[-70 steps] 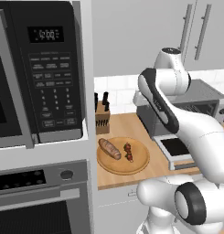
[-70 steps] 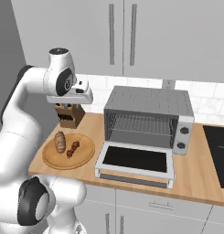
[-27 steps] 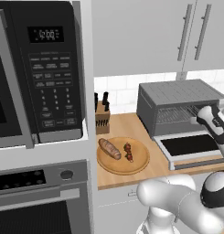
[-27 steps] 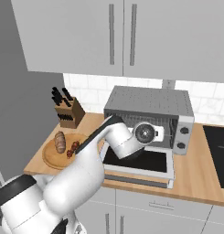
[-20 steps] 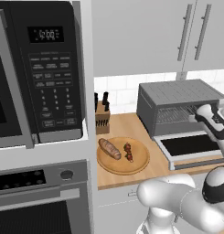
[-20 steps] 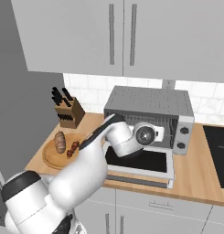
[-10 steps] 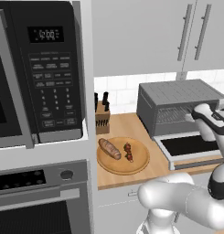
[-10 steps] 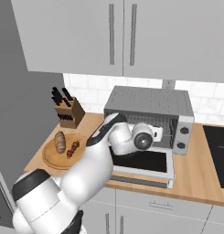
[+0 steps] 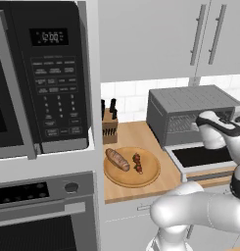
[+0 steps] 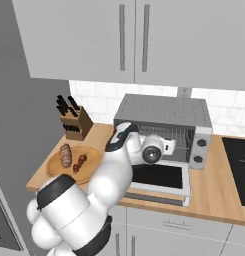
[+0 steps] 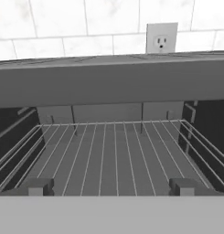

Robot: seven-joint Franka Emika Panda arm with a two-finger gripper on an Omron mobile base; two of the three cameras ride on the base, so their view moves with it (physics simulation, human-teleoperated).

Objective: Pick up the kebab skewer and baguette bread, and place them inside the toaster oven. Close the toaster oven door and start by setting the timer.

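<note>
Gripper (image 11: 111, 186): jaws wide, nothing held, facing the oven mouth.
Oven (image 10: 164, 114): on bench (image 10: 214, 192), door (image 10: 159, 177) dropped flat, rack (image 11: 109, 151) bare.
Board (image 9: 131, 167): at 9 o'clock of oven in left base view.
Bread (image 9: 117, 159): on board.
Skewer (image 9: 137, 163): on board, at 3 o'clock of bread, apart.

On the wooden counter (image 9: 141, 139), the baguette bread (image 9: 117, 159) and kebab skewer (image 9: 137, 163) lie side by side on a round board (image 9: 148, 174), left of the toaster oven (image 9: 190, 105) with its toaster oven door (image 9: 202, 157) dropped open.
</note>
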